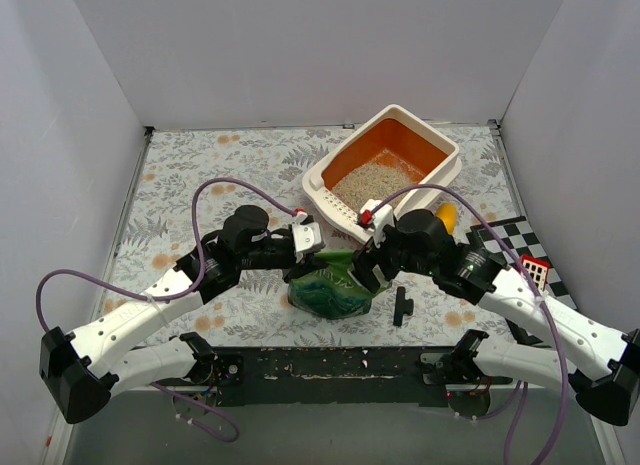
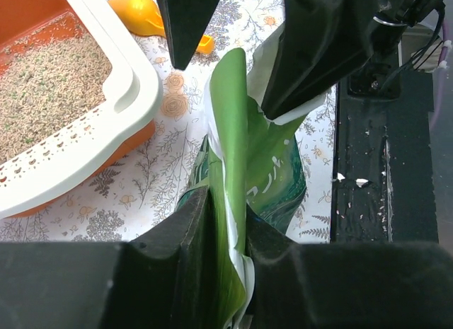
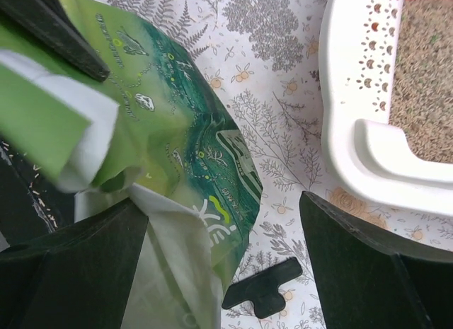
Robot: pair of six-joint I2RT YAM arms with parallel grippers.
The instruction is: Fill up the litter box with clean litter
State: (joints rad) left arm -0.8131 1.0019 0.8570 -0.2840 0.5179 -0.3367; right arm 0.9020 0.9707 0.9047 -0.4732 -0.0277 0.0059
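Left gripper [image 2: 226, 209] narrow, pinching top edge of green litter bag [image 2: 233, 131], right gripper [image 3: 221, 201] wide beside bag, clean litter [image 1: 375, 180] in litter box [image 1: 318, 182], far right.

The clean litter [image 1: 372, 177] lies inside the litter box [image 1: 402, 112]

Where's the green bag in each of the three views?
Top: bag low centre, just nearer than the litter box.
Left wrist: centre, rising from the bottom edge.
Right wrist: left half.
Shared landmark: the litter box's slotted white rim, beside it in all three.
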